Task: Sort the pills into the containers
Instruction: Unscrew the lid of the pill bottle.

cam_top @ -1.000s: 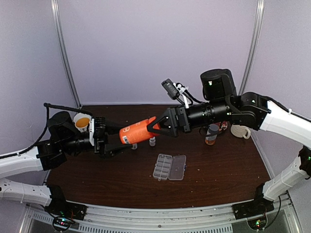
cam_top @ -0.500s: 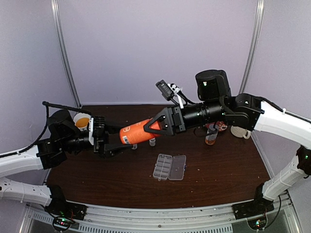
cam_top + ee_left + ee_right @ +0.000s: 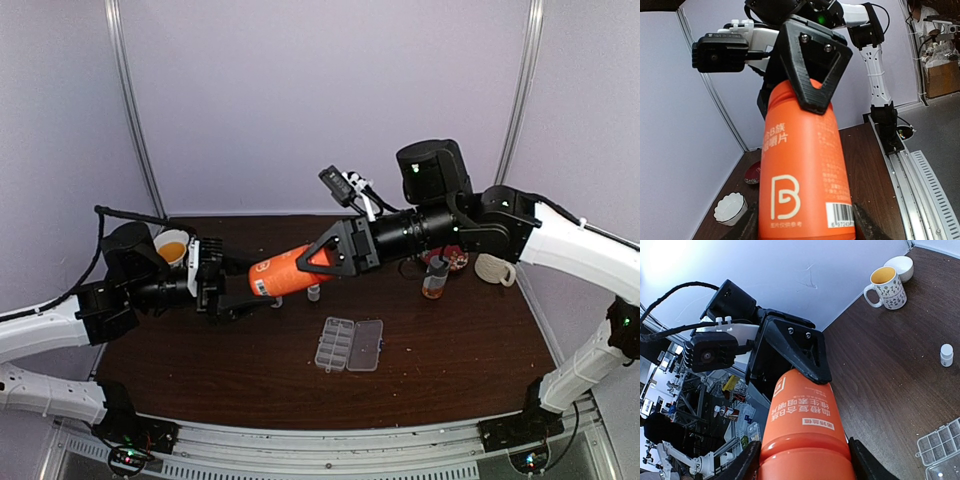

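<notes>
Orange bottle (image 3: 285, 272): off the table (image 3: 220, 370), held in the air with its long axis running left to right, spanned between the two arms.

Left hand (image 3: 254, 291): about half closed, clamped on either side of the bottle's base end (in the left wrist view the barcode and logo sit just above the finger pads).

Right hand (image 3: 308, 262): about half closed on the opposite, capped end. In the right wrist view its two fingers press against both sides of the orange cap. The two hands face each other along the bottle and do not touch.

Organiser box (image 3: 348, 345): flat on the table, lid swung open to the right. It lies nearer the arm bases than the bottle and a little to its right. The cells are clear plastic; they look empty, and no pills show in any view.

Also on the table:
- small white bottle (image 3: 313, 291), upright, beneath the capped end
- mug (image 3: 172, 246) with a yellow-orange inside, behind the left hand
- amber bottle (image 3: 434, 277) with a dark cap, beside a white cup (image 3: 493, 269), right rear
</notes>
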You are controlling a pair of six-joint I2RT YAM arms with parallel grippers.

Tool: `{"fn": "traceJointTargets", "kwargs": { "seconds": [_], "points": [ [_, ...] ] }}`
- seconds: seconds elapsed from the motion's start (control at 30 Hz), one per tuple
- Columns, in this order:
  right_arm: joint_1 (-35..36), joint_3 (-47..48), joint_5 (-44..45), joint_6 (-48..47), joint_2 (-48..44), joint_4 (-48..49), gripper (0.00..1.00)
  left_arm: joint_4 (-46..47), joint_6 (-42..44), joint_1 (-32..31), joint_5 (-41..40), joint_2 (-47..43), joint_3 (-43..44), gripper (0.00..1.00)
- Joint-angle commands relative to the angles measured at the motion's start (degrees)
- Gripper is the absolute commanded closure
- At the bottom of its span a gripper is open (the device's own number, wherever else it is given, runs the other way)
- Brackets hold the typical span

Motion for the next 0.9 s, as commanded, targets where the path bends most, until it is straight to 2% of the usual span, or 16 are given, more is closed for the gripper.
{"fn": "traceJointTargets", "kwargs": {
  "seconds": [0.0,0.07,0.2,0.27,0.33,0.4,0.5,0.87],
  "points": [
    [0.73,2.17,-0.09,-0.54,1.53,-1.42,0.60,-0.18,-0.27,0.29,-4.20,1.46,3.37,0.54],
    [0.73,2.38,-0.12,-0.44,1.70,-1.53,0.60,-0.78,-0.17,0.29,-4.59,1.77,3.59,0.44],
    [0.72,2.71,0.78,-0.15,2.13,-1.98,0.60,-1.53,0.73,-0.66,-6.42,2.12,3.63,0.14],
    [0.72,2.99,1.03,-0.16,2.46,-2.40,0.60,-2.79,1.29,-1.20,-7.18,2.73,4.25,0.09],
    [0.72,3.06,0.91,-0.06,2.68,-2.20,0.61,-4.12,1.93,-1.49,-7.20,3.53,5.11,0.10],
    [0.72,3.21,0.93,-0.04,2.78,-2.28,0.61,-4.65,2.38,-1.51,-6.30,4.12,5.48,0.17],
    [0.77,3.64,1.81,-0.40,3.10,-3.31,0.61,-4.67,2.55,-1.64,-6.07,4.24,5.50,0.19],
    [0.72,5.48,5.68,-2.50,3.40,-8.31,0.61,-6.26,3.21,-1.64,-5.92,4.24,5.64,0.19]
  ]
}}
